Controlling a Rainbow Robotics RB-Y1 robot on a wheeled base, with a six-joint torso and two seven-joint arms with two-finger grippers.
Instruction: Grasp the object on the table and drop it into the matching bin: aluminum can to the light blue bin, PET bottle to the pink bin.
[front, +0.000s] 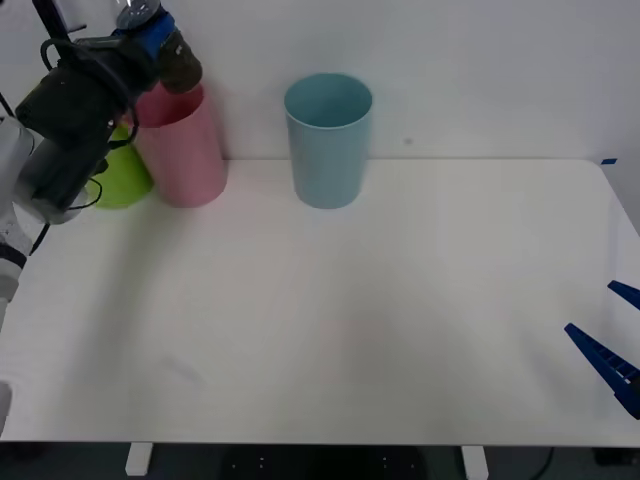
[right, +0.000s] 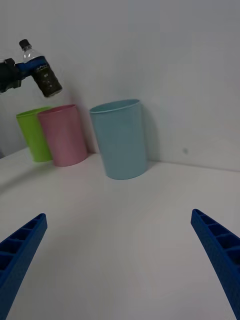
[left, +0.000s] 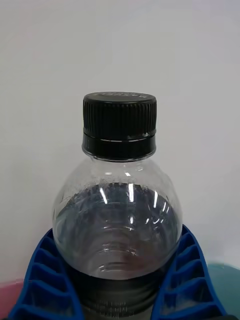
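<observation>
My left gripper (front: 153, 37) is shut on the PET bottle (front: 170, 55), a small plastic bottle of dark liquid with a black cap. It holds the bottle tilted in the air above the rim of the pink bin (front: 185, 150). In the left wrist view the bottle (left: 117, 215) sits between the blue fingers (left: 47, 280), cap away from the wrist. From the right wrist view the bottle (right: 41, 70) hangs over the pink bin (right: 64, 135). The light blue bin (front: 328, 140) stands to the right of it. My right gripper (front: 612, 345) rests open at the table's right edge.
A lime green bin (front: 122, 178) stands left of the pink bin, partly behind my left arm. All three bins line the back of the white table (front: 330, 330), close to the wall.
</observation>
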